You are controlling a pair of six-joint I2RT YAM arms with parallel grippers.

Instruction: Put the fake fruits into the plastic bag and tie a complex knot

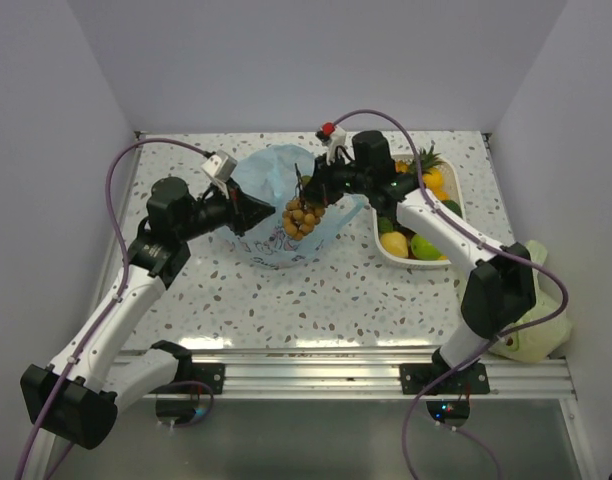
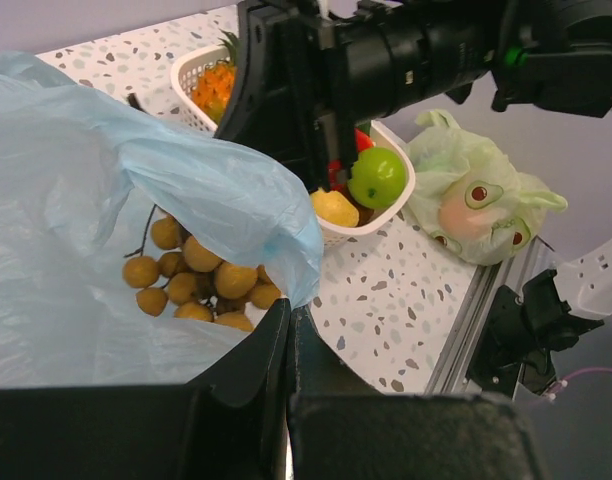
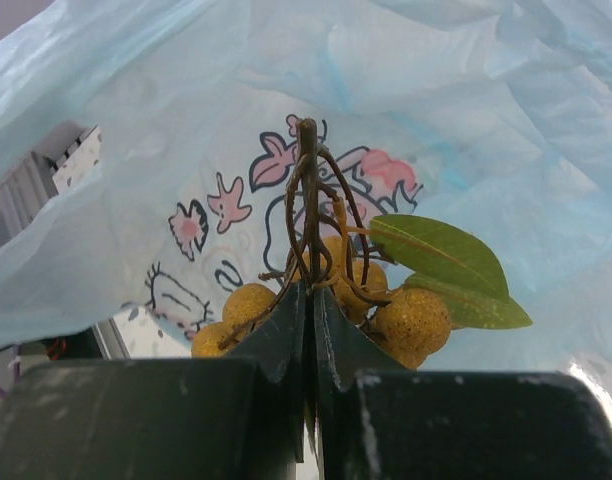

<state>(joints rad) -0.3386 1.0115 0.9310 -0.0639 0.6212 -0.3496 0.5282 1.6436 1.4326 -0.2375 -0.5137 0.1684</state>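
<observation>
Sitting beside the plastic bag [image 1: 271,170]: white basket [image 1: 404,262]

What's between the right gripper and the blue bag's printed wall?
The fruit bunch, with a green leaf: the right gripper pinches its stem, and the printed wall of the bag shows behind it. Seen in the right wrist view.

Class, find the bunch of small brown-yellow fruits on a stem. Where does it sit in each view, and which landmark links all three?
Top external: the fruit bunch is just above centre, at the mouth of the light-blue bag.
Left wrist: lower left, behind the bag's rim.
Right wrist: low centre, its stem pinched in the right gripper.
Shared landmark: the light-blue bag, behind or around the bunch in every view.
</observation>
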